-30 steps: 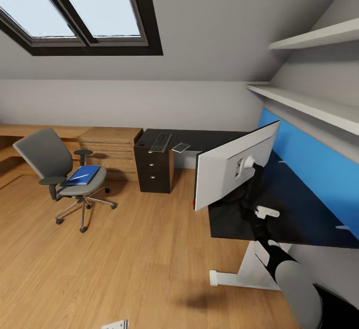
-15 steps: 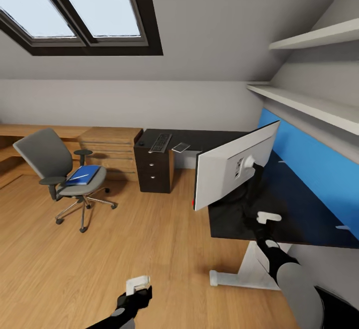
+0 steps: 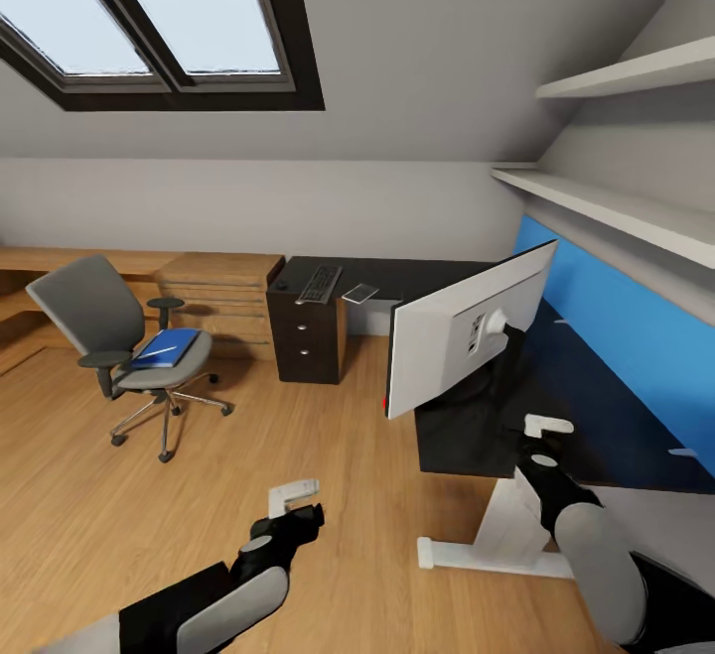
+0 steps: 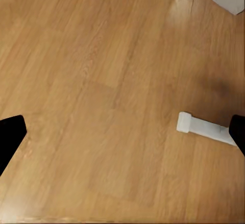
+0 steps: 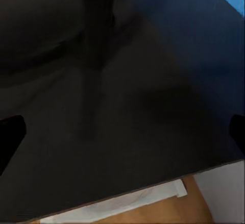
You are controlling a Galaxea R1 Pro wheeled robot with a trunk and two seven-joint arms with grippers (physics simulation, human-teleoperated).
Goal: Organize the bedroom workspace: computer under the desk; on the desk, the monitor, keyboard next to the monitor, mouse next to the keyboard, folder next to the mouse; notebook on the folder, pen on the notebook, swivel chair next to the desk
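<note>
The monitor (image 3: 452,336) stands on the black desk (image 3: 616,426), its pale grey back toward me. My right gripper (image 3: 547,428) hangs open just above the desk top (image 5: 153,106), a little back from the monitor's black stand (image 5: 97,25). My left gripper (image 3: 294,495) is open over bare wood floor (image 4: 102,81). On the desk's far end lie the keyboard (image 3: 320,283), the grey notebook (image 3: 360,293) and a small dark lump that looks like the mouse (image 3: 281,286). The blue folder (image 3: 169,346) lies on the swivel chair (image 3: 89,312), with the pen (image 3: 157,350) on it. The computer is out of view.
A light wood cabinet (image 3: 223,297) stands between the chair and the desk's black drawer unit (image 3: 306,336). The desk's white foot (image 3: 477,555) (image 4: 204,128) lies on the floor near my left gripper. Two shelves (image 3: 616,207) run above the blue back panel (image 3: 636,336).
My left arm has risen into view from below and moved up over the floor. My right gripper has drawn back from the monitor toward the desk's near edge.
</note>
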